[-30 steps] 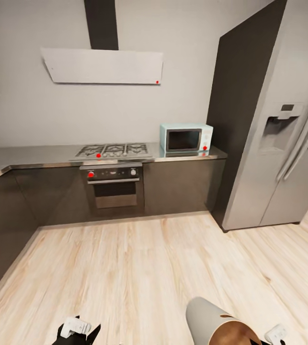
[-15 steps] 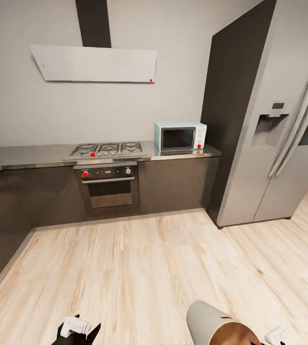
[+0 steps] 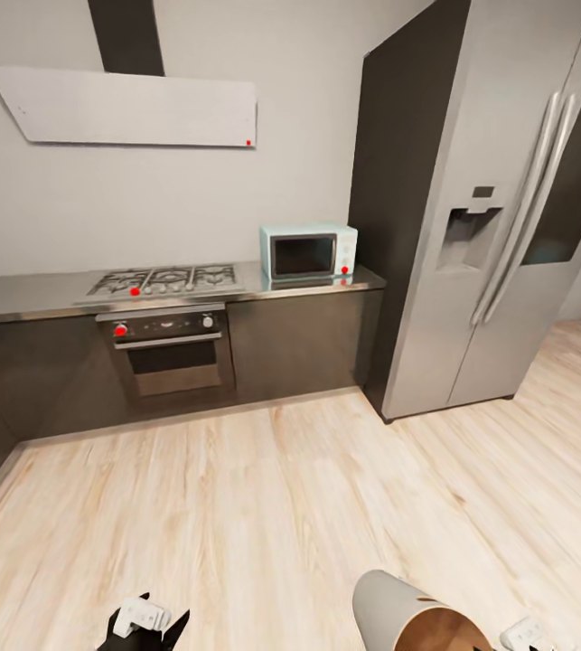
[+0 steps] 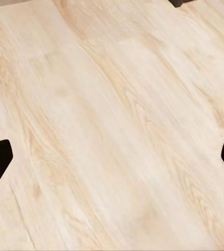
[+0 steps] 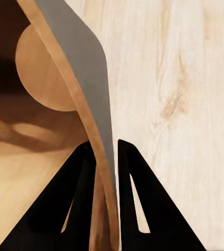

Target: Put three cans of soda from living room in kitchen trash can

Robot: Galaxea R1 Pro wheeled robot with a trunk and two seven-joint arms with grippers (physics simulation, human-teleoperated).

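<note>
A: Bin position?

B: The tash can [image 3: 389, 608] sits at the head view's 5 o'clock, pale grey outside, orange-brown inside, tipped so its mouth faces the robot. The right gripper [image 5: 105, 157] pinches its wall: one black finger inside, one outside, rim between them.

A: Contents?

B: In the right wrist view the interior is bare brown wall and a round pale base [image 5: 46, 78]; no can visible in the part shown. The lower interior is in shadow, so I cannot tell for all of it.

A: Left gripper?

B: The left gripper [image 4: 112, 157] is spread wide, fingertips at opposite edges of its wrist view, nothing between them but pale wood floor [image 3: 263, 506]. In the head view it is at 7 o'clock.

A: Surroundings?

B: The kitchen: oven [image 3: 171, 357] at 9 o'clock under a gas hob [image 3: 165, 279], microwave [image 3: 309, 252] on the counter at 12, steel fridge [image 3: 498, 235] at 2.
</note>
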